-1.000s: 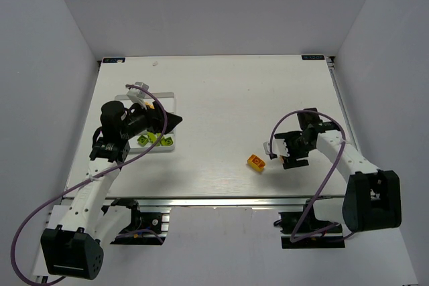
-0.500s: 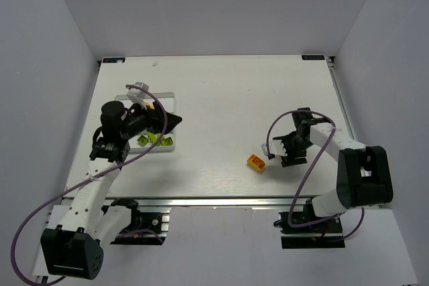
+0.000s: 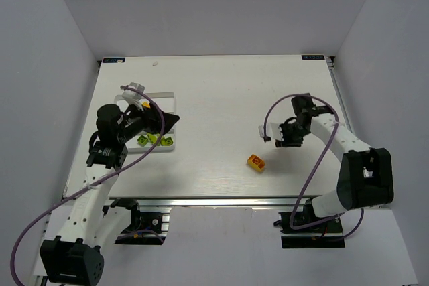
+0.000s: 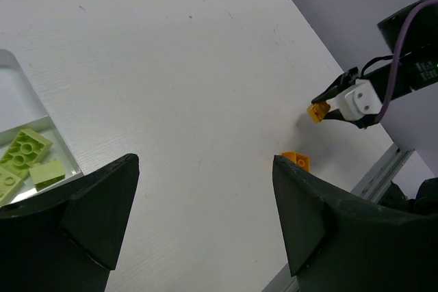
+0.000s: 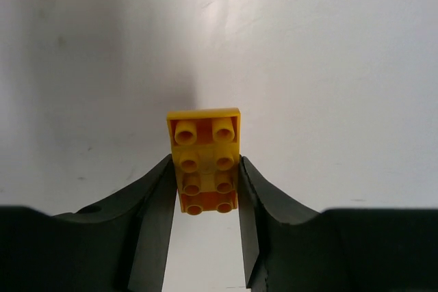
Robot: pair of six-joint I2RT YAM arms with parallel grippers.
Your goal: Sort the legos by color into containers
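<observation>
You have three orange-yellow bricks in view. One is the loose brick (image 3: 255, 162) on the table (image 3: 221, 92), well to the right of the white tray (image 3: 166, 98). Another is the held brick (image 5: 204, 135), farther right of the tray, pinched in the right gripper (image 5: 205, 184). The third is in the tray. You can count three lime green bricks (image 4: 26, 150), all inside the tray. There is one tray.

Bright, even light floods the white table (image 3: 221, 92), mildly overexposed in places. Soft grey shadow sits just behind the sharply focused orange brick (image 5: 205, 162).
</observation>
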